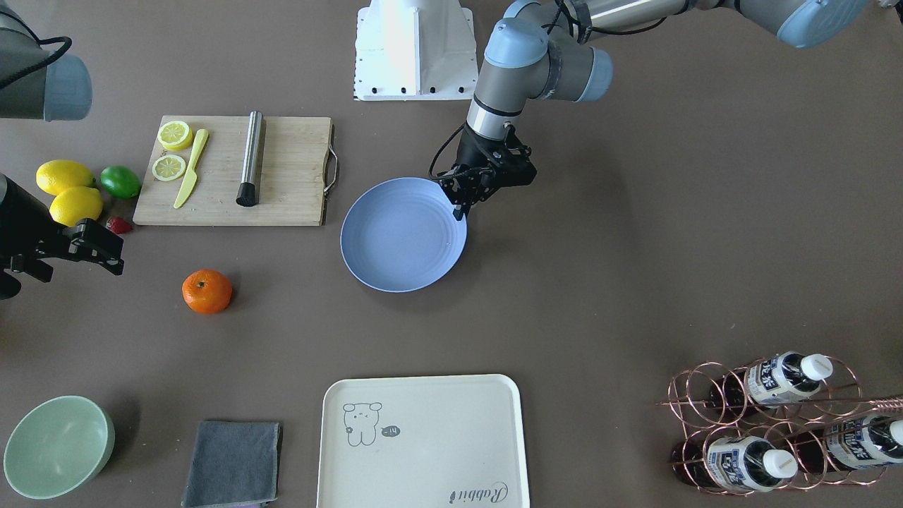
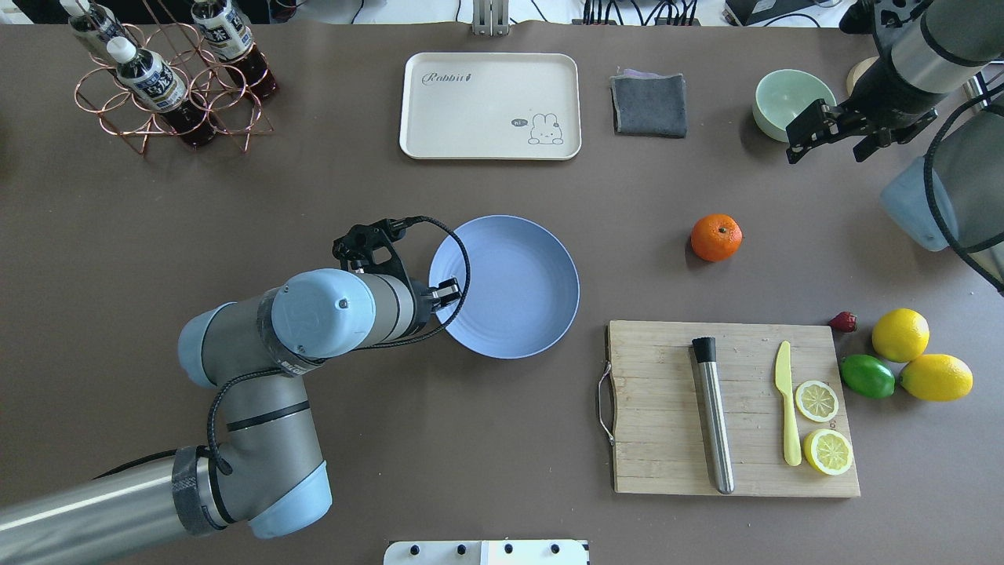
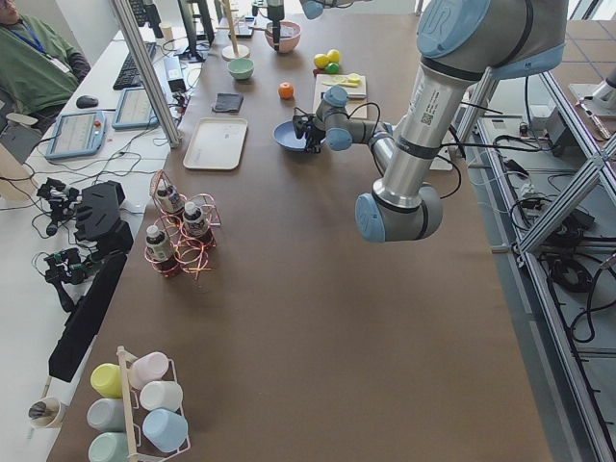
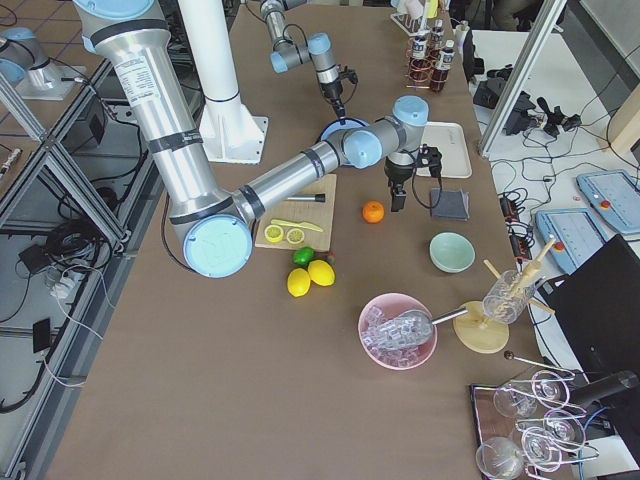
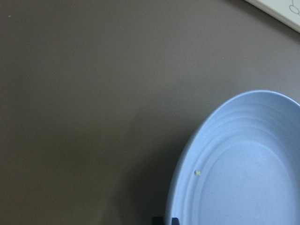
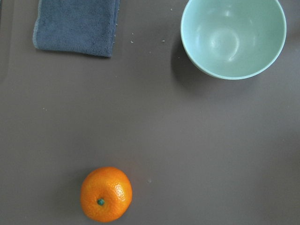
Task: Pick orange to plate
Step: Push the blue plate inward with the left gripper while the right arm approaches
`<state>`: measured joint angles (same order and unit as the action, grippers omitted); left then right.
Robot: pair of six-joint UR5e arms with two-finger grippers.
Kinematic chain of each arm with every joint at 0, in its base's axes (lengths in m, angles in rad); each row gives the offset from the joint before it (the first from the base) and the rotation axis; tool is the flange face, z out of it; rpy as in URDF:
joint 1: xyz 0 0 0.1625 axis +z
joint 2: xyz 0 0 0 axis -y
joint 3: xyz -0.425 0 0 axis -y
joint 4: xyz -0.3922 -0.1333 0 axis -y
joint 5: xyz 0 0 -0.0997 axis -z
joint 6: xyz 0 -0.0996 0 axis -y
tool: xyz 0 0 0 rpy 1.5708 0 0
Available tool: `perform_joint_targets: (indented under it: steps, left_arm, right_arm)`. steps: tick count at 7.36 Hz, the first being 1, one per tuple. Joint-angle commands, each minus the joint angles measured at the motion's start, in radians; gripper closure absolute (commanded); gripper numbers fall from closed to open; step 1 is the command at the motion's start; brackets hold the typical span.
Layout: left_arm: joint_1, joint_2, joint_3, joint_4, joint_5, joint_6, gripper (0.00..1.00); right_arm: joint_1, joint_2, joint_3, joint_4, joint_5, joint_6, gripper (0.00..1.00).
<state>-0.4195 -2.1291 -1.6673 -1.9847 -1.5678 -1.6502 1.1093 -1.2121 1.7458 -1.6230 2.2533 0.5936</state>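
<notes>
The orange [image 1: 207,291] lies alone on the brown table, also visible in the overhead view [image 2: 716,237] and low in the right wrist view [image 6: 106,194]. The periwinkle plate [image 2: 510,290] sits mid-table, bare inside, well to the orange's side. My left gripper [image 2: 447,294] is at the plate's rim with its fingers pinched narrow on it; its dark fingertips [image 5: 157,220] show beside that rim [image 5: 187,178]. My right gripper [image 2: 804,129] hovers open near the green bowl, above and beyond the orange, holding nothing.
A wooden cutting board [image 2: 729,408] carries a steel rod, a yellow knife and lemon slices. Two lemons [image 2: 902,335], a lime [image 2: 867,375] and a strawberry lie beside it. A green bowl [image 2: 788,98], grey cloth [image 2: 649,104], cream tray [image 2: 490,106] and bottle rack [image 2: 165,86] line the far edge.
</notes>
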Motion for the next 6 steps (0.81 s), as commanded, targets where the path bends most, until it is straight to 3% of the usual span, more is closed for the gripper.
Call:
perform_joint_targets:
  steps: [1, 2, 4, 6]
  left_arm:
    - [-0.027, 0.004, 0.011, 0.0, 0.0, 0.003, 0.88]
    - [-0.024, 0.003, 0.023, -0.003, 0.002, 0.01, 0.03]
    - [-0.027, 0.003, 0.023, -0.025, 0.0, 0.013, 0.02]
    - [-0.048, -0.003, 0.018, -0.023, -0.007, 0.017, 0.02]
  right_arm:
    - [-0.008, -0.001, 0.0, 0.0, 0.0, 0.0, 0.0]
    - [-0.017, -0.001, -0.002, 0.002, -0.003, 0.0, 0.0]
    - [-0.043, 0.014, -0.038, 0.05, -0.032, 0.024, 0.0]
    - [-0.075, 0.041, -0.214, 0.296, -0.044, 0.124, 0.0]
